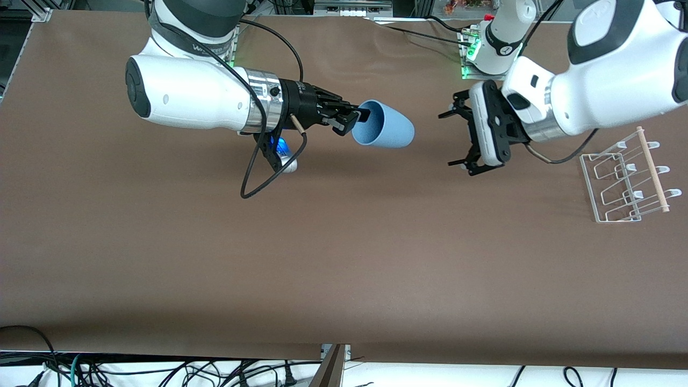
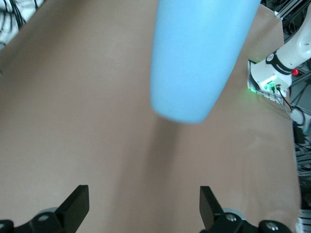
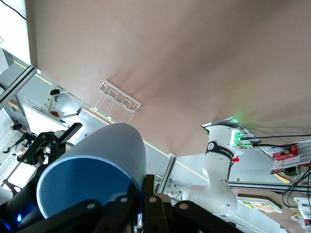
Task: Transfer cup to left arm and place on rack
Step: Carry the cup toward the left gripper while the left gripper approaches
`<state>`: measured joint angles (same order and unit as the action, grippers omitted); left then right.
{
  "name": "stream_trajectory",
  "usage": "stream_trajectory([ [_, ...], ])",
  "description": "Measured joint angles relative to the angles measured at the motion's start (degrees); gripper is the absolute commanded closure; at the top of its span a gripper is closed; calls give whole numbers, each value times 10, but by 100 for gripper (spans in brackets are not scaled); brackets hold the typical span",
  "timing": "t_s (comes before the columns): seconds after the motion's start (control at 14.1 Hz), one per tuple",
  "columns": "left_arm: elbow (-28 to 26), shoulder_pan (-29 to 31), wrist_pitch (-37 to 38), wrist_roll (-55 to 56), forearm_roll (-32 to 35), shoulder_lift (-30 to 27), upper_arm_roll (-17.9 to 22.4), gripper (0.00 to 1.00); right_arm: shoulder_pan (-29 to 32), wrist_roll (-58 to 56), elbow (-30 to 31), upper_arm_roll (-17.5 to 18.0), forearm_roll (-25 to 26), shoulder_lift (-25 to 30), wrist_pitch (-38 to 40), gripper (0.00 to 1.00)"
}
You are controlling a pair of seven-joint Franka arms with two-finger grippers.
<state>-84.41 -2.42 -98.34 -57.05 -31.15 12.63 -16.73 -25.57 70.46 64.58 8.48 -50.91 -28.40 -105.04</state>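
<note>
My right gripper (image 1: pixel 361 117) is shut on the rim of the light-blue cup (image 1: pixel 387 127) and holds it on its side above the table, its closed base toward the left gripper. In the right wrist view the cup (image 3: pixel 95 167) has one finger inside its mouth and one outside. My left gripper (image 1: pixel 457 137) is open and empty, a short gap from the cup's base, its fingers spread wide. In the left wrist view the cup (image 2: pixel 197 58) hangs ahead of the open fingertips (image 2: pixel 77 206). The white wire rack (image 1: pixel 629 177) with its wooden dowel stands on the table at the left arm's end.
A black cable (image 1: pixel 269 161) loops down from the right wrist. The arm bases with green lights (image 1: pixel 473 54) stand along the table's back edge. The brown table (image 1: pixel 344 258) spreads wide toward the front camera.
</note>
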Motion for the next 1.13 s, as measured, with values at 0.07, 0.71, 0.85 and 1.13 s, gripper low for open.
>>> stream_trajectory([
  [0.07,0,0,-20,-1,0,0,-15,0,0,2,0,0,0,0,0,100],
  [0.71,-1,-2,-109,-19,0,0,-74,0,0,5,0,0,0,0,-1,100],
  [0.85,-4,-5,-120,-19,0,4,-74,0,1,5,0,0,0,0,-2,100],
  [1.13,-15,-28,-155,13,15,15,-77,0,2,5,-1,0,0,-1,-2,100],
])
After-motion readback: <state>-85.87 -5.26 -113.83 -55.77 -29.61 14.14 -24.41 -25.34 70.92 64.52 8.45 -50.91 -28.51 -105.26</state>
